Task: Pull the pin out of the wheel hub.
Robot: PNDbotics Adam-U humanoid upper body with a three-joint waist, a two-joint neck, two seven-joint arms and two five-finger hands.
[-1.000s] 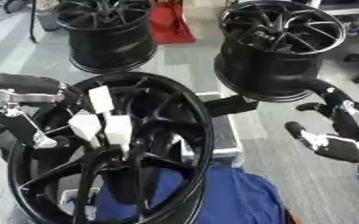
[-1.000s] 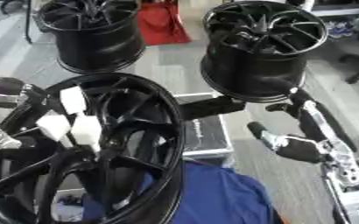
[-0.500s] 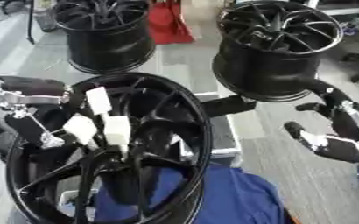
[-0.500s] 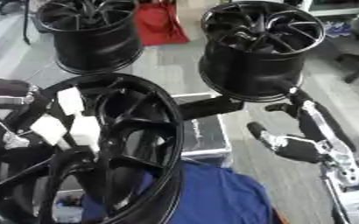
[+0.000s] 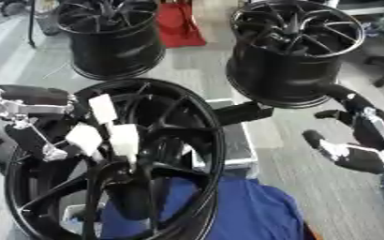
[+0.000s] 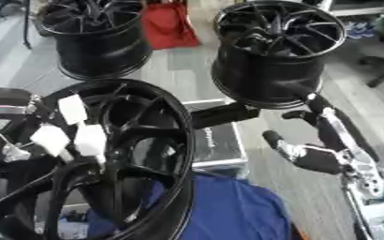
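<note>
A large black wheel hub stands tilted in the left foreground, its spokes facing me. My left hand, silver and black, comes in from the left and lies against the hub's left rim. Three white blocks sit over the spokes just beyond that hand; I cannot tell whether they belong to the hand or to the hub. White pin-like stems can be made out below the blocks. My right hand hangs open to the right of the hub, apart from it and holding nothing.
Two more black wheels stand on the floor behind, one at back left and one at back right. A red object lies between them. A blue cloth lies below the hub, and a dark case is behind it.
The whole picture has shifted a little. The left hand and the white blocks stay where they were on the hub, and the right hand stays open at the right.
</note>
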